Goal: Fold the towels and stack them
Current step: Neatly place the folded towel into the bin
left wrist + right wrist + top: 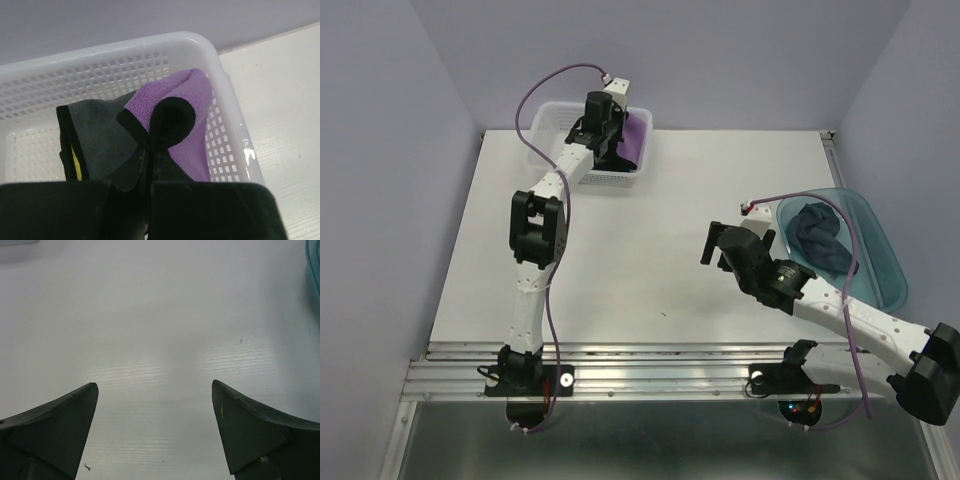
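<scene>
At the back left, my left gripper (603, 135) reaches into the white mesh basket (548, 120) and is shut on a bunched fold of the purple towel (192, 100), where black cloth (170, 120) is pinched with it. In the left wrist view the gripper (148, 162) has its fingers pressed together on that fold. Beside it lies a dark grey towel (97, 135) over a strip of yellow towel (76, 165). A dark navy towel (820, 235) lies crumpled in the blue tub (885, 250). My right gripper (155, 390) hangs open over the bare table, holding nothing.
The basket wall (230, 130) rises close to the right of the left fingers. The tub's edge (315, 270) shows at the upper right of the right wrist view. The right arm (840, 310) stretches across the table's right side, just left of the tub.
</scene>
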You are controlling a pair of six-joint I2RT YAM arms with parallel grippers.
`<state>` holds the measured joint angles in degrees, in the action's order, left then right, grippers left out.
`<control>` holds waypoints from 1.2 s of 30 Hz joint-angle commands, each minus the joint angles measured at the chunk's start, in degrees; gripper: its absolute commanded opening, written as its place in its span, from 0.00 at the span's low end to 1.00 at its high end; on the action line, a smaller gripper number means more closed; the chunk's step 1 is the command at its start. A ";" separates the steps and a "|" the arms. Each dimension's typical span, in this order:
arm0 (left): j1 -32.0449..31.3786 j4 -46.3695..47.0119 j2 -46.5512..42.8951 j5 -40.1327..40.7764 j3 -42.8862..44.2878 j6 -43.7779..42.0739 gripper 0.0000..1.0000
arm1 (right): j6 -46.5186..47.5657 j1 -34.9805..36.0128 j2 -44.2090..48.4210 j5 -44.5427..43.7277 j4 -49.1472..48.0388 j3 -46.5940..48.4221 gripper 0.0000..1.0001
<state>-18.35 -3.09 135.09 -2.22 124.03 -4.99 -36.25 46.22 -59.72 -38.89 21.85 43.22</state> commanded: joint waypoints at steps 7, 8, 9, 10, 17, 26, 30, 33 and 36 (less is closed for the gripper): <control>5.08 -0.95 3.95 -3.84 8.16 0.34 0.00 | 0.04 0.19 -1.18 -2.94 -2.34 1.34 1.00; 5.43 -0.95 4.22 -3.85 8.25 -0.01 0.00 | -0.31 0.10 -1.27 -2.85 -2.16 1.51 1.00; 5.60 -0.95 4.57 -3.50 8.34 -0.10 0.00 | -0.31 0.10 -1.45 -2.77 -2.25 1.69 1.00; 5.95 -0.86 5.01 -3.67 8.42 0.07 0.00 | -0.40 0.19 -1.53 -2.77 -2.25 1.60 1.00; 7.63 -1.04 8.34 -4.28 11.49 0.43 0.00 | 0.04 0.10 -1.89 -2.68 -2.51 1.87 1.00; 7.80 -0.86 9.06 -0.25 11.85 2.00 0.41 | -0.05 0.19 -2.50 -2.15 -2.77 2.04 1.00; 7.98 -1.30 8.00 4.30 12.03 2.71 0.80 | -0.05 0.10 -2.59 -2.06 -2.77 2.04 1.00; 8.06 -2.18 5.90 6.26 11.68 4.82 0.99 | -0.40 0.10 -2.50 -2.06 -2.69 1.95 1.00; 7.98 -2.97 3.44 9.25 11.06 8.24 0.99 | -0.40 0.10 -2.15 -1.45 -2.68 1.95 1.00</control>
<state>-10.74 -6.00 145.64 2.42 132.62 -0.16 -36.25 46.22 -62.54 -39.18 21.78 43.22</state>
